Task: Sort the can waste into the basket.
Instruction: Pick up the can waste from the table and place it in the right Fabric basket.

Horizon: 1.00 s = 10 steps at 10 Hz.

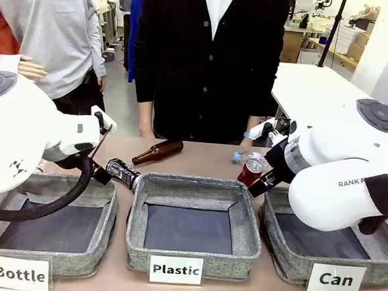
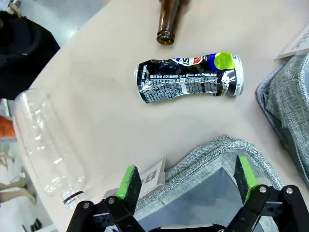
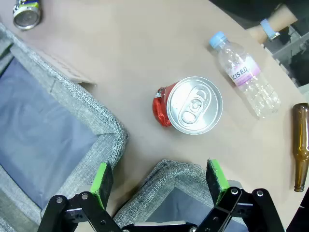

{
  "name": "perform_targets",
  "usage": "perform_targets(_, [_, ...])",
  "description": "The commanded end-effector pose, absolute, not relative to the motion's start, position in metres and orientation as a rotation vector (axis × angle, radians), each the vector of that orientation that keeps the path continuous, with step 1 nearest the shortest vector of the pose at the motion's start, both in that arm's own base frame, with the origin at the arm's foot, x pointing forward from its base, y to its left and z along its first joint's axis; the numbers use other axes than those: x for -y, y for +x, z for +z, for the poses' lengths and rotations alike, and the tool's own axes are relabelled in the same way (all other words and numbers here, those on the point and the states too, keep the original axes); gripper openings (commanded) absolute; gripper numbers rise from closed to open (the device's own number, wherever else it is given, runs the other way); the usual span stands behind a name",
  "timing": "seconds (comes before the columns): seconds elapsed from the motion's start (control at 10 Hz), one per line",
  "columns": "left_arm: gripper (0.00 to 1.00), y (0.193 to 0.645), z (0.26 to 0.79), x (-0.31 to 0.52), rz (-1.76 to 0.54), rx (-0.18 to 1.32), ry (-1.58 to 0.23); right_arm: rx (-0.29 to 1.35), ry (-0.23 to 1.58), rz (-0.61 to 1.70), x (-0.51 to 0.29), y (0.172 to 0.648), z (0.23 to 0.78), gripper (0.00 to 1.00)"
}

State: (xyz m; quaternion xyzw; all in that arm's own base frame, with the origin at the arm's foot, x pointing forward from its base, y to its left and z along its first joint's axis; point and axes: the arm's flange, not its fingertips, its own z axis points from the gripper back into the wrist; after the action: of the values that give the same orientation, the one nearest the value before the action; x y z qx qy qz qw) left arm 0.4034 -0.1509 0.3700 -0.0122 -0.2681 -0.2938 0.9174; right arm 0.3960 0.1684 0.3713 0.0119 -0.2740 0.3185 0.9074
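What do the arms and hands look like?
Both arms: bulky white rounded shells with grey round joint caps; the right arm carries dark partial lettering, the left arm a thick black cable loop. Left hand and right hand: black linkage fingers with green pads.

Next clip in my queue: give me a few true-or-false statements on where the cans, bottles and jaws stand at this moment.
1. The red can stands upright on the table, outside the Can basket. True.
2. The black can lies inside the Can basket. False: it lies on its side on the table, near the brown bottle.
3. The left gripper and right gripper both have open jaws, holding nothing. True.
4. The blue-capped clear bottle stands upright. False: it lies on its side on the table.
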Motion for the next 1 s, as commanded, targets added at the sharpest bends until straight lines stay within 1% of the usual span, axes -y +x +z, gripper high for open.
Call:
perform_targets(0.0, [1.00,0.4034,0.3701,0.1509,-0.604,0.552,-0.025,0.566,0.025,0.657,-0.1684,0.3960,0.3713,1.00])
perform_targets(0.9, [1.00,0.4034,0.3701,0.1509,-0.604,0.552,-0.025,0.566,0.025,0.657,-0.1684,0.3960,0.3713,1.00])
